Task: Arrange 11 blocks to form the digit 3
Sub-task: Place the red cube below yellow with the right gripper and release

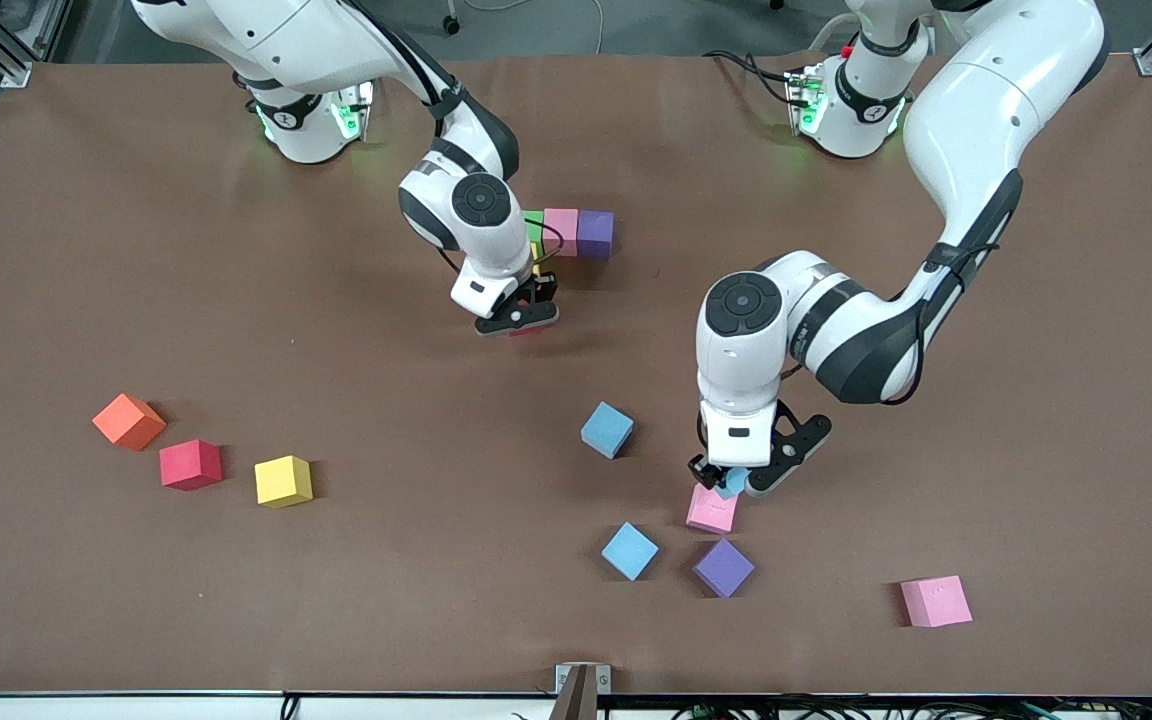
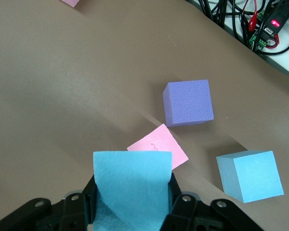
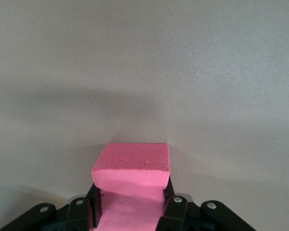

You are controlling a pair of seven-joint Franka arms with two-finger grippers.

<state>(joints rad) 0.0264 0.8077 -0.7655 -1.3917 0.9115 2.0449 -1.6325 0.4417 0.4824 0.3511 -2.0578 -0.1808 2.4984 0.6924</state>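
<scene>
1. The left gripper (image 1: 731,487) hangs over a pink block (image 1: 712,509) near the front edge of the tabletop (image 1: 86,250). Its jaws are shut on a light blue block (image 2: 131,190).
2. Just beside that pink block, nearer the front camera, sit a purple block (image 1: 723,567) and another light blue block (image 1: 630,551). A third light blue block (image 1: 607,430) lies farther from the camera than these.
3. The right gripper (image 1: 519,318) is over the middle of the tabletop. Its jaws hold a red block (image 3: 133,166).
4. The start of the digit 3 sits by the right arm's wrist, far from the front camera. It is a row with a green block (image 1: 534,228), a pink block (image 1: 561,231) and a purple block (image 1: 595,233), all touching. A yellow bit shows under the wrist, mostly hidden.
5. Toward the right arm's end lie an orange cube (image 1: 129,421), a red block (image 1: 190,464) and a yellow block (image 1: 283,481) in a loose line.
6. One more pink block (image 1: 935,601) lies alone toward the left arm's end, near the front edge.
</scene>
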